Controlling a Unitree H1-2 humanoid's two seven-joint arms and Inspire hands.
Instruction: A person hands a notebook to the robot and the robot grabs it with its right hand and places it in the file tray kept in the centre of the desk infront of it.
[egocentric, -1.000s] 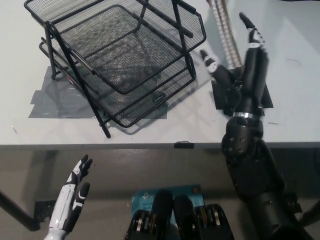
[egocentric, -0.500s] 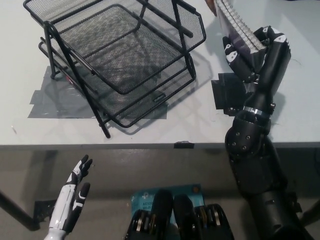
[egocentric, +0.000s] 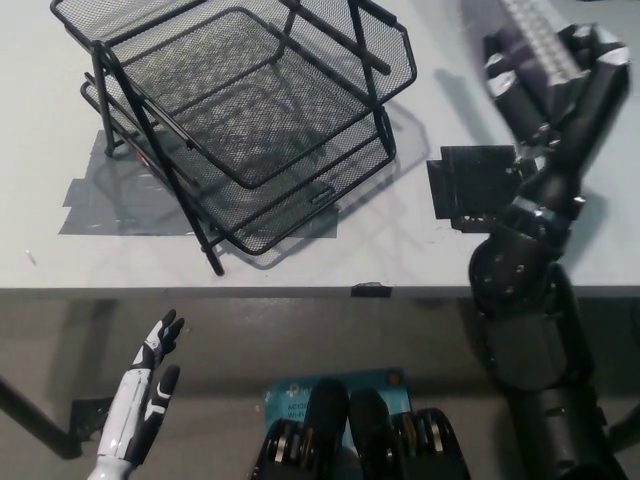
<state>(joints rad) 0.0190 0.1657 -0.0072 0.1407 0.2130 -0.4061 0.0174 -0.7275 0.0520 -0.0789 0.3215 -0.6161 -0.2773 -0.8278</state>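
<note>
My black right hand is raised at the upper right over the white desk, its fingers closed around a spiral-bound notebook that is blurred by motion. The notebook's wire spine runs up toward the top edge. The black wire-mesh file tray with stacked tiers stands at the upper left centre of the desk, well to the left of the hand, with nothing in its tiers. My white left hand rests open below the desk's front edge at the lower left.
Grey tape patches lie under the tray's left side. A black tape patch sits on the desk under my right forearm. The desk's front edge crosses the picture at mid-height.
My right hand went from open beside the notebook's spine to closed on it, and now has carried it right and slightly up. The left hand has stayed still.
</note>
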